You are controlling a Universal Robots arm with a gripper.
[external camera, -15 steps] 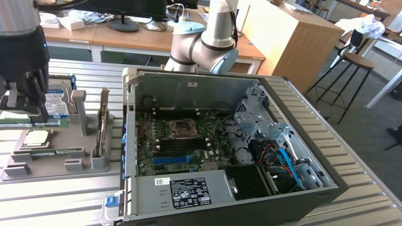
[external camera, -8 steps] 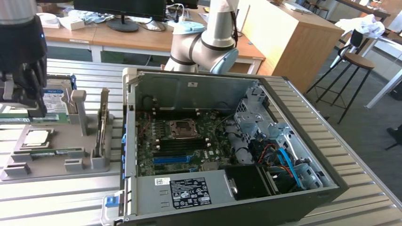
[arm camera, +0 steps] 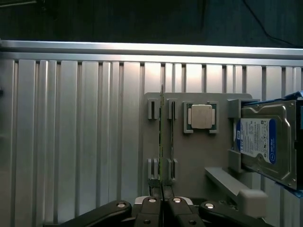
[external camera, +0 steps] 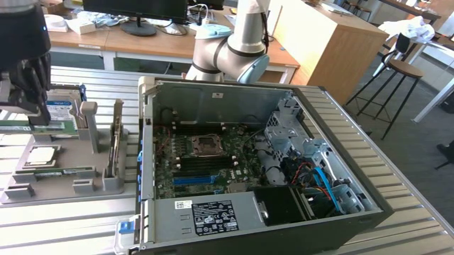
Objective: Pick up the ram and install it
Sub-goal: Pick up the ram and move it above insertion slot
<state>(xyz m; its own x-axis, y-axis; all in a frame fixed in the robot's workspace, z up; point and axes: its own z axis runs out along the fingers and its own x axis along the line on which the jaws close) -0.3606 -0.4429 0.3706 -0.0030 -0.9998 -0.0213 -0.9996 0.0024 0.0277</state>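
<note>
I am watching the gripper (arm camera: 163, 204) pinching narrow on the ram (arm camera: 162, 142), its fingers squeezing the thin green stick edge-on. In the exterior view it is hanging at about ten o'clock, over the grey fixture tray (external camera: 57, 192). The second green stick (arm camera: 171, 137) is standing just beside the held one. The silver CPU chip (external camera: 40, 154) is lying at the gripper's six o'clock and the hard drive (external camera: 64, 106) is sitting at its three o'clock. The open computer case (external camera: 212, 101) is resting at four o'clock on the slatted table (external camera: 64, 228).

silver-grey arm (external camera: 228, 53), pale-blue caps (external camera: 212, 31), black gripper (arm camera: 162, 203)
</note>
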